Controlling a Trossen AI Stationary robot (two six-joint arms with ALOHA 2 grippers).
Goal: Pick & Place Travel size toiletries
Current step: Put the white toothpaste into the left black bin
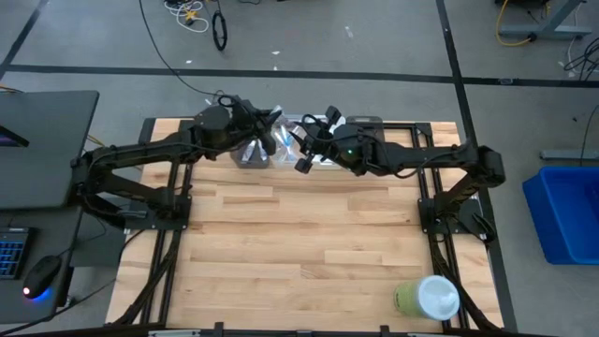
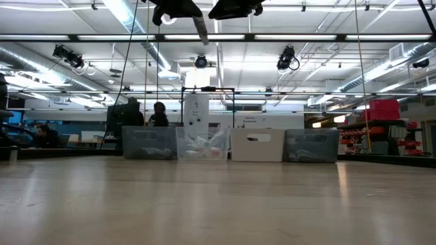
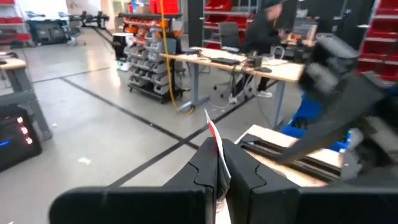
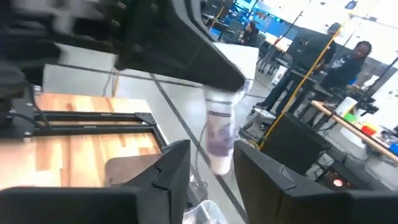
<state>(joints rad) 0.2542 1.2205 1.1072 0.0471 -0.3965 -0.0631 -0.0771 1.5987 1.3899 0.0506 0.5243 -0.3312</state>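
Observation:
Both arms reach over the row of bins at the table's far edge. My left gripper (image 1: 270, 134) (image 3: 219, 169) is shut on a small white tube with purple-blue print (image 4: 218, 130), which shows edge-on as a thin white-and-red strip (image 3: 214, 138) in the left wrist view. In the low view the tube (image 2: 202, 28) hangs high above the clear bin (image 2: 202, 144), which holds more toiletries. My right gripper (image 1: 305, 157) (image 4: 212, 167) is open, close beside the left one. In its wrist view its fingers stand on either side of the tube's lower end, and I see no touch. My left gripper pinches the tube between its two fingers, which lie on the tube's flat faces (image 3: 217, 163). One end sticks out past the fingertips (image 3: 209, 119). The tube is lifted clear and hangs slanting below the gripper, high over the bins.
Several bins stand in a row along the far edge: a grey one (image 2: 148, 143), the clear one, a white one (image 2: 257, 145) and another grey one (image 2: 310, 145). A large green-and-white round container (image 1: 426, 298) lies near the table's near right corner. People stand in the room beyond.

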